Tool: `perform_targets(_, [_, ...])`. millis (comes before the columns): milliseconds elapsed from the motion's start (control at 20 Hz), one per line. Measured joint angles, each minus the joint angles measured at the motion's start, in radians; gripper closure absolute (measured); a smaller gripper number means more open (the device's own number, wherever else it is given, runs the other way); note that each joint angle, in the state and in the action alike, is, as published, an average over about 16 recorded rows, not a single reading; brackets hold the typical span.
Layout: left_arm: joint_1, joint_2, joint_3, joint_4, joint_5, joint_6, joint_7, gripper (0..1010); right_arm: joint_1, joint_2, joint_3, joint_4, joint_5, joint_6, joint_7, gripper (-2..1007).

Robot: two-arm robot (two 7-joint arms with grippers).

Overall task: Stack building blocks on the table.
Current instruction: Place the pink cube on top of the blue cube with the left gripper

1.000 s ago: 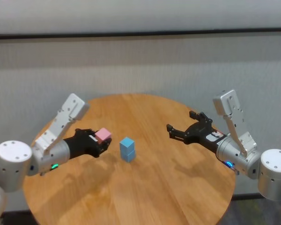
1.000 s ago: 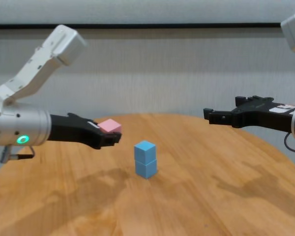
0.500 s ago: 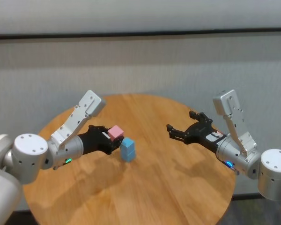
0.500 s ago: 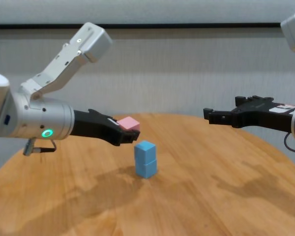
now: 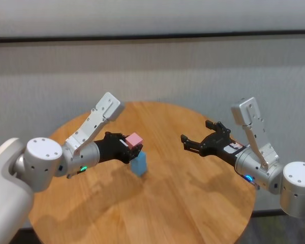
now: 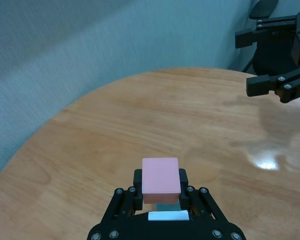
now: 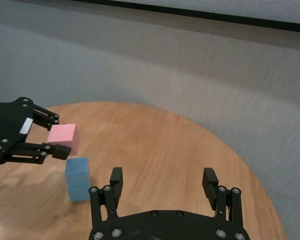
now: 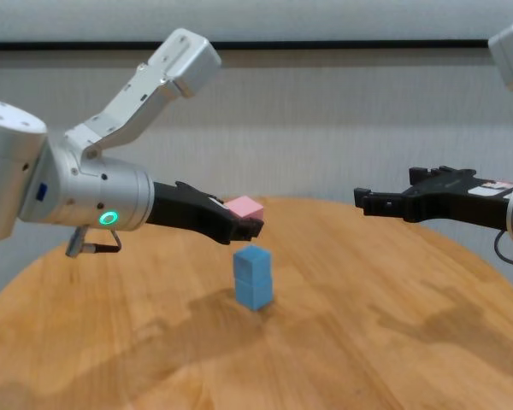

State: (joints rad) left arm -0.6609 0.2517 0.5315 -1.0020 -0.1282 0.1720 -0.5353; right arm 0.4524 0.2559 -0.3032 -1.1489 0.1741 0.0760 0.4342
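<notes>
Where the round wooden desk [image 5: 157,203] spreads below both arms, the left arm reaches in low and level, its left pincer [image 8: 244,224] clamped on the pink block [image 8: 244,207], which hangs just above the two stacked blue blocks [image 8: 253,277], apart from them. The right pincer [image 5: 194,143] hovers well off to the stack's other side, spread wide, gripping nothing. No writing is legible.

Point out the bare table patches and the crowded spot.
Bare wood: the near part of the table, and the stretch under the open right gripper, right of the two stacked blue blocks. Crowded: directly above that stack, where the left gripper holds the pink block.
</notes>
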Motion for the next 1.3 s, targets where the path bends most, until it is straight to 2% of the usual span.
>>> perform_targets(600, [-0.033, -0.029, 0.011, 0.039, 0.003, 0.031, -0.002, 614, 0.000, 0.000, 0.000, 0.000, 0.000, 0.000, 0.000, 5])
perform_targets(1300, [-0.052, -0.049, 0.018, 0.091, 0.010, 0.045, -0.002, 613, 0.000, 0.000, 0.000, 0.000, 0.000, 0.000, 0.000, 5])
